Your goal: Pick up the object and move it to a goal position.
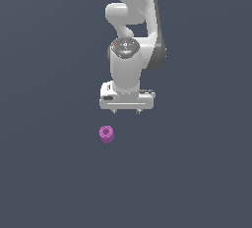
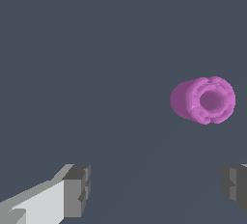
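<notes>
Hanging wide apart with nothing between the jaws: the gripper [image 1: 126, 111], released and empty, pointed straight down from the white Panda arm [image 1: 133, 25]. In the wrist view, two dark-tipped fingers [image 2: 77, 189] at either edge of the frame, bare grey floor [image 2: 96, 49] showing through the broad gap between them.

Outward from there, just beyond the fingertips and off to one side rather than under the gap — the object [image 1: 106, 134], a small magenta-purple stubby cylinder with ridged sides and a hollow end [image 2: 202, 100]. Resting on the floor, apart from both fingers, untouched. From the exterior view, seated below the gripper and slightly toward that view's left; much narrower than the hand. Upright or tipped over cannot be settled: hollow end facing the wrist camera, while the exterior view suggests the opening faces up.

Judged on progress: early, no grasp made. Approach partly done, since the hand is near the cylinder but not centred over it and seemingly not yet down at its level. Left to do — shifting sideways until the cylinder sits between the fingers, lowering, closing, lifting, then carrying to the goal position. No goal marker visible in either view, so its direction cannot be told.
</notes>
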### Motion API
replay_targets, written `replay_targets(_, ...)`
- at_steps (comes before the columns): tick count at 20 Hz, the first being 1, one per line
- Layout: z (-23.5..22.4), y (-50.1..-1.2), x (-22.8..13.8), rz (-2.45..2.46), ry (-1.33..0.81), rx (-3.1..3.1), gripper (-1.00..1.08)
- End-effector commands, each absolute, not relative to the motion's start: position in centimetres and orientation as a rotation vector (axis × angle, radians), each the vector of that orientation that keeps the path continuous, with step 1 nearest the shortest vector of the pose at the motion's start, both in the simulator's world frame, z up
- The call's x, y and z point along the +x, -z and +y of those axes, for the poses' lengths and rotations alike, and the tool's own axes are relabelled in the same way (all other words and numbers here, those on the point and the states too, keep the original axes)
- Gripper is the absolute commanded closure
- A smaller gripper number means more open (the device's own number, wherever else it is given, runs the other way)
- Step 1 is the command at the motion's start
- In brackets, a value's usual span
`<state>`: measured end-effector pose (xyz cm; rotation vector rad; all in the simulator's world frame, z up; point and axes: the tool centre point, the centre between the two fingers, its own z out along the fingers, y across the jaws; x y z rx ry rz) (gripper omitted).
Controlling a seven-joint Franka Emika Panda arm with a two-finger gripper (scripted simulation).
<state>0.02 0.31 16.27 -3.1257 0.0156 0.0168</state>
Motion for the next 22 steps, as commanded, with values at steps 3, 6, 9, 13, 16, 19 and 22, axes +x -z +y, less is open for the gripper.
replay_targets(3, 0.6, -16.4, 0.1, 0.009, -0.013, -3.124, -0.92)
replay_targets(6, 2.0, -17.2, 0.2, -0.020, 0.005, -3.116, -0.92)
replay_targets(9, 3.5, -18.1, 0.2, -0.045, 0.021, -3.109, -0.92)
replay_targets(13, 3.7, -18.2, 0.2, -0.046, 0.022, -3.108, -0.92)
replay_targets(16, 3.1, -17.8, 0.4, -0.046, 0.021, -3.109, -0.92)
replay_targets(19, 2.2, -17.2, 0.9, -0.053, 0.020, -3.111, -0.92)
replay_targets(22, 0.7, -16.2, 1.6, -0.061, 0.018, -3.115, -0.92)
